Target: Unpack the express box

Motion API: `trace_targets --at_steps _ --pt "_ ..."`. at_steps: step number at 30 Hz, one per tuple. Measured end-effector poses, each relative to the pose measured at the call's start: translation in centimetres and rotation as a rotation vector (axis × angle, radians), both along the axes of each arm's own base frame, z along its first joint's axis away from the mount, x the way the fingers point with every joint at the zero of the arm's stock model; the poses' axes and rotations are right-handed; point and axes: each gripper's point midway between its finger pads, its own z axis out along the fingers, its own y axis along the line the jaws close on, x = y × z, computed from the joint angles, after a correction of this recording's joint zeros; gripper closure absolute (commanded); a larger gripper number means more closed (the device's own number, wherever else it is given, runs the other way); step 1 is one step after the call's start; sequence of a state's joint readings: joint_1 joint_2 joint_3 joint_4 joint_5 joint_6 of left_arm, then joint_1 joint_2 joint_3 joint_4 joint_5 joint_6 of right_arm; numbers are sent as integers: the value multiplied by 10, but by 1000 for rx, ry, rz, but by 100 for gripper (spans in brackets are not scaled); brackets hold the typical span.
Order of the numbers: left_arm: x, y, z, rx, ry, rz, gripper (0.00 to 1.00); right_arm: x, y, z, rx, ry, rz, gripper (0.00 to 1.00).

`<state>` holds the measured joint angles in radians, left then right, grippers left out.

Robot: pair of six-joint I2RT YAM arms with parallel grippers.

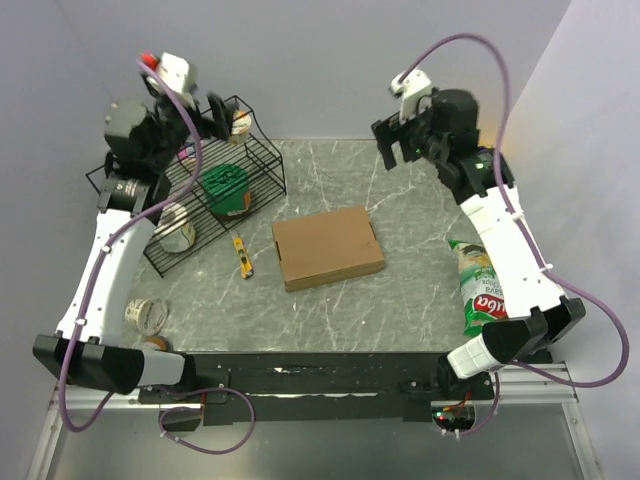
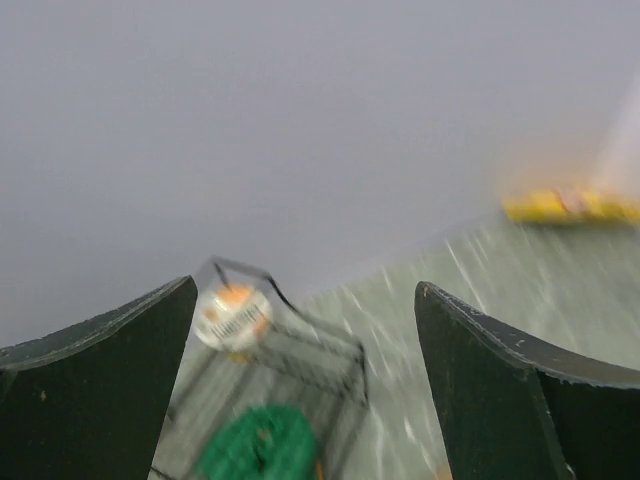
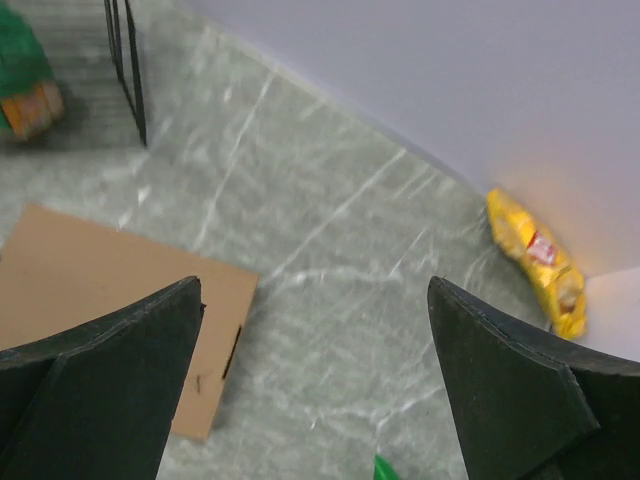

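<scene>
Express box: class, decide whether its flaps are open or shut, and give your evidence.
Shut: the express box lies flat, top face smooth, no flap lifted.

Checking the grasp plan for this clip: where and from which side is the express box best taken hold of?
The express box lies flat and closed, its top likely too broad to span. Best pinch its thin right edge, coming in low from the right with the open right hand.
</scene>
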<state>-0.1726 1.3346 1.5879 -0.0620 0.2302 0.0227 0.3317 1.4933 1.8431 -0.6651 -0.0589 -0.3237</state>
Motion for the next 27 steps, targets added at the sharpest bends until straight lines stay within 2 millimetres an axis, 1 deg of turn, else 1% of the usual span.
trace_targets --at_steps 1,3,4,5,6,7,8,9,10,12,14,15,16,18,19,24,26,27 --pt "-5 -8 -19 36 44 -47 4 0 3 -12 -15 21 8 0" --pt "-14 -21 -66 113 148 -137 3 -1 6 -46 -65 94 31 0" --pt "-19 -26 -97 168 211 -184 2 -3 8 -61 -85 131 47 0" --pt "-28 -31 -131 233 285 -248 2 -6 10 -83 -114 189 71 0" --pt "-37 -34 -157 305 341 -303 3 -10 11 -98 -128 232 89 0" --pt "-52 -37 -192 411 429 -379 3 -15 13 -110 -135 267 105 0" --pt "-62 -39 -211 480 470 -435 4 -23 16 -124 -135 316 133 0" --pt "-75 -44 -232 555 514 -507 3 -29 17 -133 -134 351 152 0" --pt "-88 -46 -247 610 549 -568 4 -35 21 -141 -125 382 179 0" --pt "-108 -49 -269 692 600 -661 3 -47 29 -153 -98 433 234 0" --pt "-115 -45 -279 735 616 -691 2 -56 36 -161 -75 468 282 0" --pt "-116 -43 -283 764 620 -703 1 -63 40 -165 -63 488 311 0" --pt "-116 -40 -289 792 627 -716 8 -68 43 -168 -57 504 342 0" --pt "-116 -35 -309 859 665 -761 14 -79 49 -170 -47 526 403 0" --pt "-115 -33 -319 885 691 -785 15 -83 51 -170 -45 531 429 0" --pt "-106 -22 -387 1029 838 -907 16 -100 57 -163 -19 542 504 0" --pt "-103 -17 -404 1084 850 -933 16 -104 57 -161 -13 537 512 0" --pt "-102 -14 -408 1105 846 -941 16 -108 56 -161 -11 538 513 0"
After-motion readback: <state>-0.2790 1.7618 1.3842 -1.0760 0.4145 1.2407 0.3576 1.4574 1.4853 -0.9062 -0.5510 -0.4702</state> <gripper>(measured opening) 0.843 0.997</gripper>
